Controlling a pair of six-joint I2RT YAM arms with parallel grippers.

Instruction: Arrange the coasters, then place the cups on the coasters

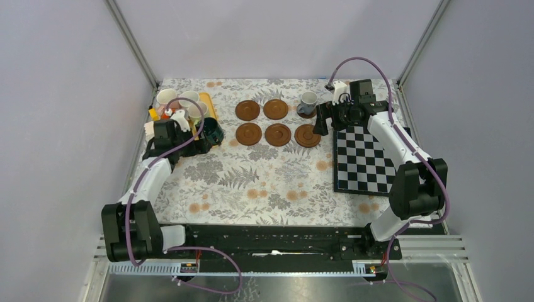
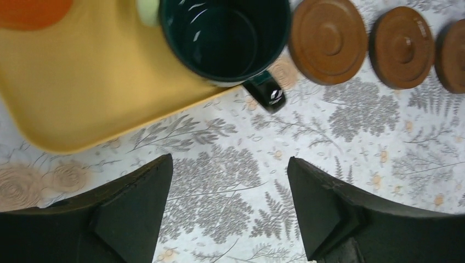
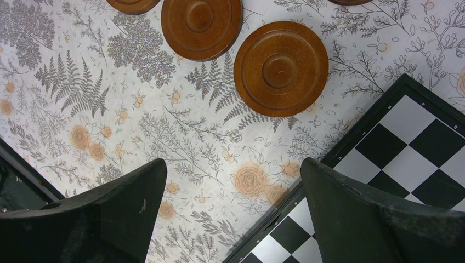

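Left gripper gapes empty near dark green cup; right gripper gapes empty over fern-printed cloth beside chessboard; grey walls.

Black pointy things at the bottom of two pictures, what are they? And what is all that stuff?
Those are a robot's fingers, which work like pincers. One picture looks down on the whole table from above. The other two come from small cameras on the robot's wrists. The left gripper and the right gripper are both open and hold nothing. On the table lie brown coasters, a grey cup already on one, a dark green cup by a yellow tray, more cups on that tray, and a chessboard.
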